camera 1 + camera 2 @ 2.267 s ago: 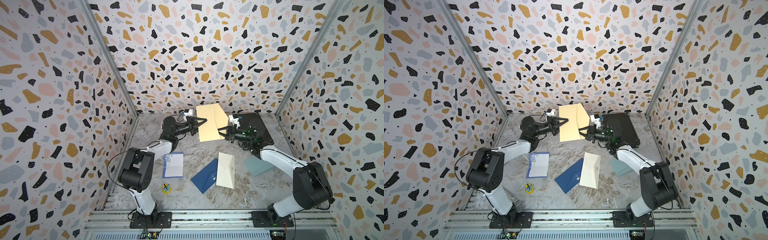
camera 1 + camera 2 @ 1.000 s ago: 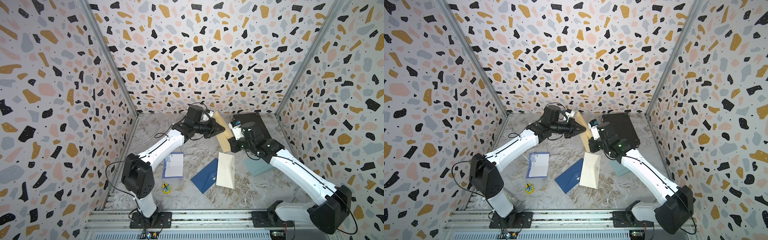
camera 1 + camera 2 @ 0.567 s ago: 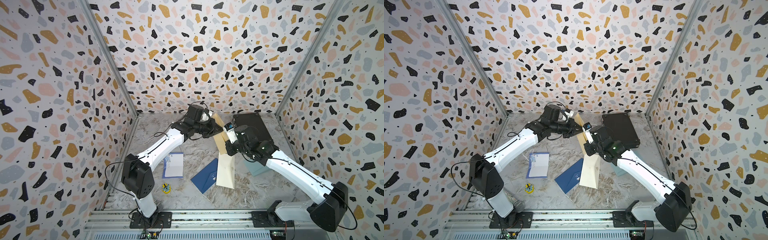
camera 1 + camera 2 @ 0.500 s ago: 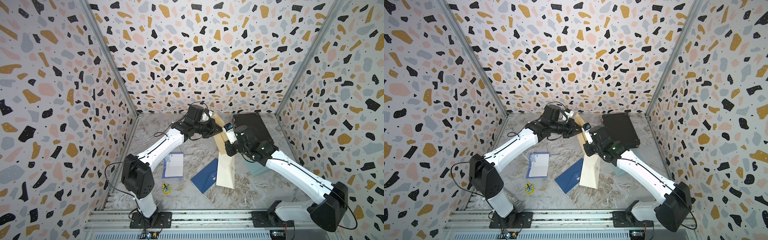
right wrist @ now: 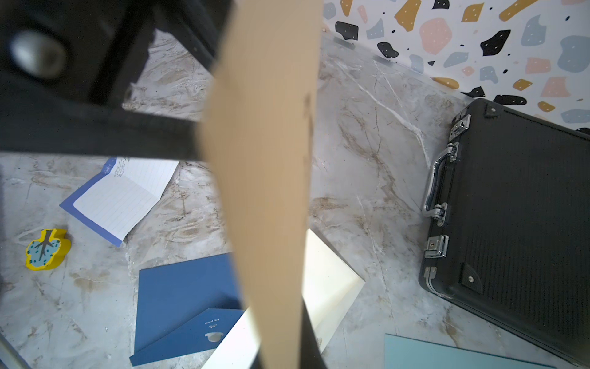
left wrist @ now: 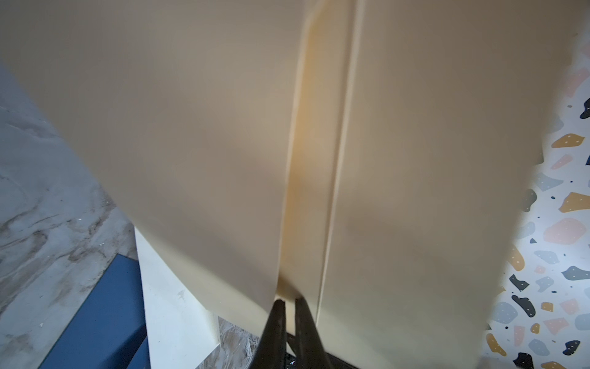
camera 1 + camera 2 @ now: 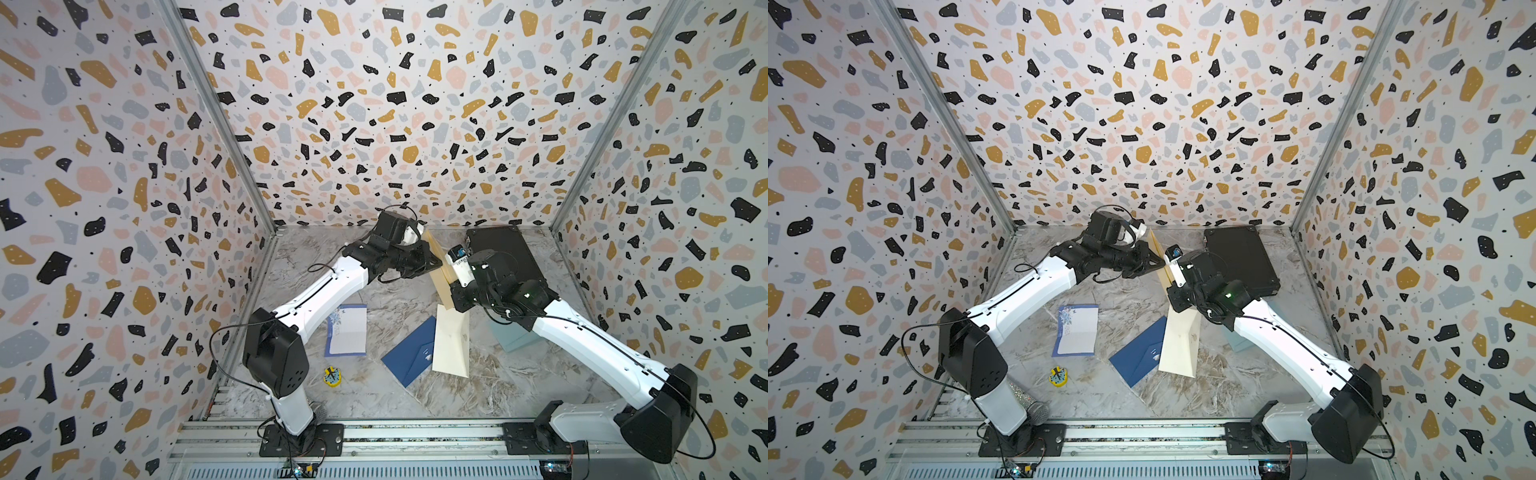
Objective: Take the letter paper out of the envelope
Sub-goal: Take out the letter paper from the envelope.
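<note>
- Both arms are holding the tan envelope [image 7: 439,274] in the air above the surface [image 7: 399,305]. It is showing edge-on in both top views, near the black case [image 7: 505,249].
- The right pincer [image 7: 452,300] is clamping shut on the envelope's end nearer the arm bases. In the right wrist view the tan body is running straight out of its jaws.
- The left pincer [image 6: 289,302] is nipping all but closed on a thin pale strip between two tan panels. I am judging this to be the letter paper [image 6: 308,191], which is sitting mostly inside the envelope.
- Doing it well: the left arm should be drawing straight along the envelope's length, in line with the opening. The right should be gripping the envelope body alone, not pinching the sheet inside.
- Watching for: the paper tearing or slipping out of so shallow a nip, and the envelope buckling if the pull is drifting sideways.
- A cream envelope [image 7: 451,345] and a blue envelope [image 7: 409,357] are lying directly below, so the freed sheet should be going down beside them.
</note>
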